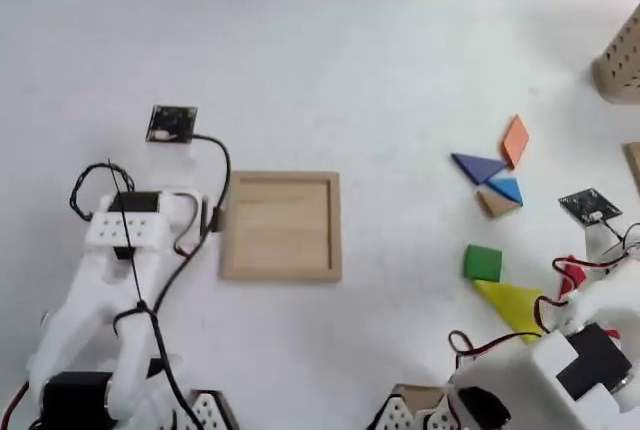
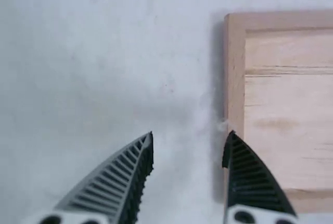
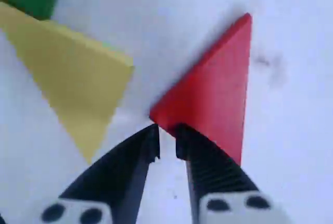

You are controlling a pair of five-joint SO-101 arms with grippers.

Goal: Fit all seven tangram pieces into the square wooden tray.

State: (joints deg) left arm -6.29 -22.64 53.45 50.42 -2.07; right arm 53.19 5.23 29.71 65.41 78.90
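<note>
The square wooden tray (image 1: pixel 280 227) lies mid-table with nothing in it. My left gripper (image 2: pixel 188 140) is open just off the tray's (image 2: pixel 235 78) left rim, low over the table. To the right lie an orange parallelogram (image 1: pixel 515 140), a purple triangle (image 1: pixel 478 166), a blue triangle (image 1: pixel 506 189), a plain wood triangle (image 1: pixel 493 204), a green square (image 1: pixel 482 262) and a yellow triangle (image 1: pixel 510 302). My right gripper (image 3: pixel 166 133) has only a thin slit between its tips. It stands at a corner of the red triangle (image 3: pixel 216 94), beside the yellow triangle (image 3: pixel 78 83).
A small black circuit board (image 1: pixel 172 123) with a cable lies behind the left arm, and another board (image 1: pixel 589 206) sits at the right. A perforated wooden block (image 1: pixel 620 60) stands at the far right edge. Bare white table separates the tray from the pieces.
</note>
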